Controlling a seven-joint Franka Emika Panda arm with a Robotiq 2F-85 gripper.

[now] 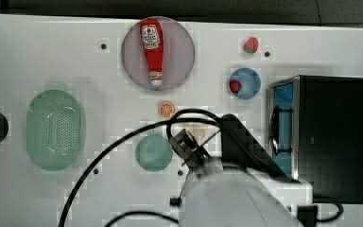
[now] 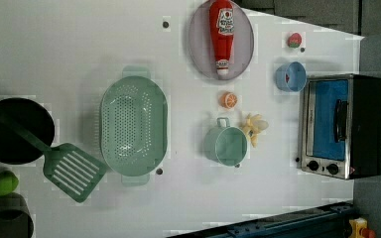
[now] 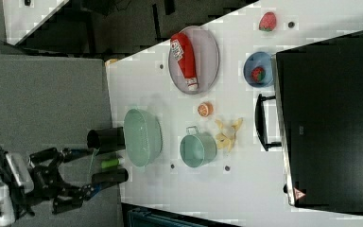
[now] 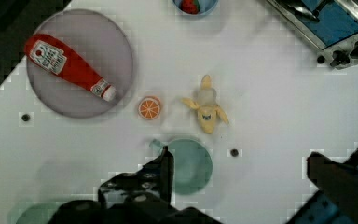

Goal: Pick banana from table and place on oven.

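Observation:
The pale-yellow banana [image 4: 207, 111] lies on the white table [image 4: 270, 93] with its peel flaps splayed and a blue sticker on it. In the left view the banana [image 2: 254, 127] rests between a teal cup and the oven [image 2: 342, 126], whose blue glass door is closed. The oven's black top [image 3: 331, 123] is bare. My gripper [image 4: 237, 154] is open and hovers above the table with nothing between its fingers; the banana lies apart from them, just beyond the cup. In the top view my arm [image 1: 236, 189] covers most of the banana [image 1: 196, 128].
A teal cup [image 2: 225, 145] stands right beside the banana, and an orange slice [image 2: 229, 100] lies close by. Further off are a grey plate [image 1: 179, 38] holding a ketchup bottle [image 1: 152, 49], a blue bowl [image 1: 245, 83], a green colander [image 1: 56, 130] and a black pan [image 2: 10, 131].

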